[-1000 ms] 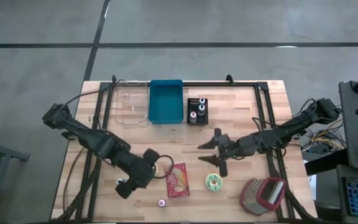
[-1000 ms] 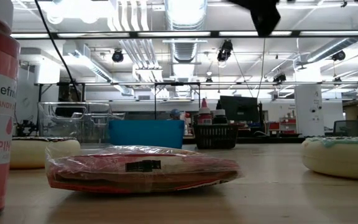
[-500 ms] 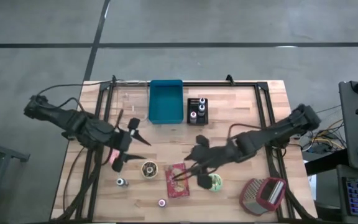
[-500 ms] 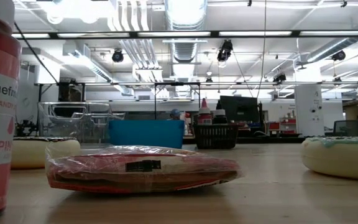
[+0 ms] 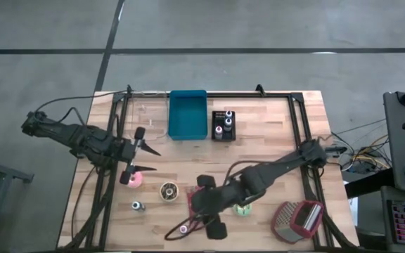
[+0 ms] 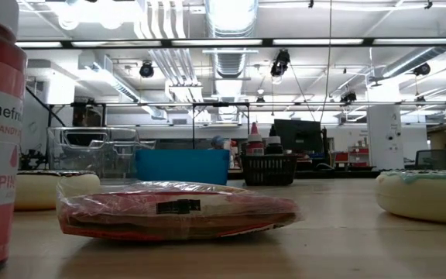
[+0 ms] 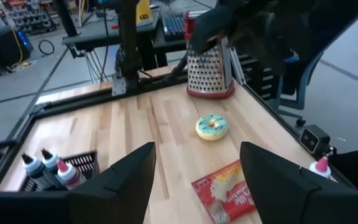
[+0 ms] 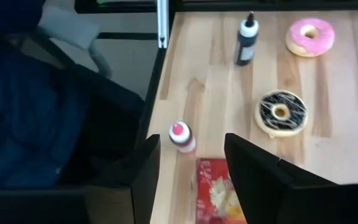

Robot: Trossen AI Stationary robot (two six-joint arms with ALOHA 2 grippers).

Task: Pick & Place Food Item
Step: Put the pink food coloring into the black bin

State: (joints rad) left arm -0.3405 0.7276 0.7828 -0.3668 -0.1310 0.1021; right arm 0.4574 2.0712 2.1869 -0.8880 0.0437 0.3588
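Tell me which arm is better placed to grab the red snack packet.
Right. The right gripper hovers directly over the red snack packet, fingers apart. The left gripper sits off by the pink donut.

Both robot arms are matte black, built of chunky jointed segments. Thin dark cables trail from each. The left hand (image 5: 138, 153) and right hand (image 5: 204, 205) end in two flat black fingers.

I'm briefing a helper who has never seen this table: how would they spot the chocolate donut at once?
Start at the blue bin at the far edge of the wooden table and come straight toward the near edge. Just short of the red snack packet lies the chocolate donut, with the pink donut on its other side. It alone is dark brown with pale drizzle lines.
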